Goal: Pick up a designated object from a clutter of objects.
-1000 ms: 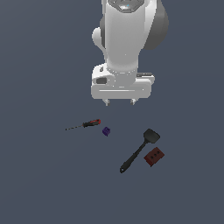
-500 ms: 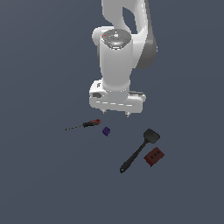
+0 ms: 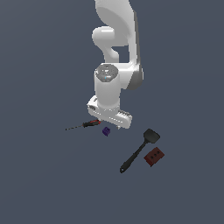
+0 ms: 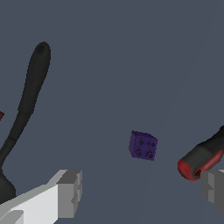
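The designated object, a tiny purple cube [image 3: 106, 131] with four studs [image 4: 143, 145], lies on the grey floor. My gripper [image 3: 109, 119] hovers low, just above and behind it in the exterior view, and it is open with nothing held. In the wrist view the cube sits between and ahead of the two grey fingertips [image 4: 70, 192], apart from both. Around it lies the clutter of objects: a red-and-black-handled screwdriver [image 3: 85, 125] whose handle end [image 4: 200, 159] is close beside the cube, a long black spatula [image 3: 139, 151], and a dark red block with holes [image 3: 153, 156].
The spatula handle [image 4: 27, 98] runs along one side of the wrist view, well apart from the cube. Only a sliver of the dark red block [image 4: 1, 115] shows there. The grey floor [image 3: 48, 183] spreads flat around everything.
The arm has bent forward and lowered the hand steadily towards the purple cube. The objects on the floor have not moved.
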`<state>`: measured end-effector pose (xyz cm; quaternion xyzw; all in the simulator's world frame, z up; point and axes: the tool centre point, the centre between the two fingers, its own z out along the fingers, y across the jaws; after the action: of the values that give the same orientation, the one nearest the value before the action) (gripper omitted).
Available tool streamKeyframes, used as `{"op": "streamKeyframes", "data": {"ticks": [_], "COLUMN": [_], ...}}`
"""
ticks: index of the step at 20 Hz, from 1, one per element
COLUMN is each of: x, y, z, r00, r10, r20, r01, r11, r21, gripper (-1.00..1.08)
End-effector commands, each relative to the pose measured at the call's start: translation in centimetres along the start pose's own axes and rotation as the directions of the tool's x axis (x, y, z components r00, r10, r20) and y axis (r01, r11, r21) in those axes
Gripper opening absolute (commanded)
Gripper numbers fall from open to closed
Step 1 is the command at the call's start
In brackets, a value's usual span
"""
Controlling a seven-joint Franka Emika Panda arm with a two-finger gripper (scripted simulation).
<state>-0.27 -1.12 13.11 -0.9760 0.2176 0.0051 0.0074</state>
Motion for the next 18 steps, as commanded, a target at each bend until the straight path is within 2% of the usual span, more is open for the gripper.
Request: {"op": "streamKeyframes", "data": {"ticks": [1, 9, 18], "x": [-0.1, -0.4, -0.6], "y": [0.8, 2.4, 2.6], "z": [1.8, 5.3, 6.0], "r00": [0.998, 0.986, 0.983], "r10": [0.058, 0.167, 0.181], "r20": [-0.005, -0.013, -0.014], "r01": [-0.058, -0.167, -0.182], "r11": [0.998, 0.986, 0.983], "r21": [-0.002, -0.008, -0.010], "gripper": [1.00, 1.00, 1.00]}}
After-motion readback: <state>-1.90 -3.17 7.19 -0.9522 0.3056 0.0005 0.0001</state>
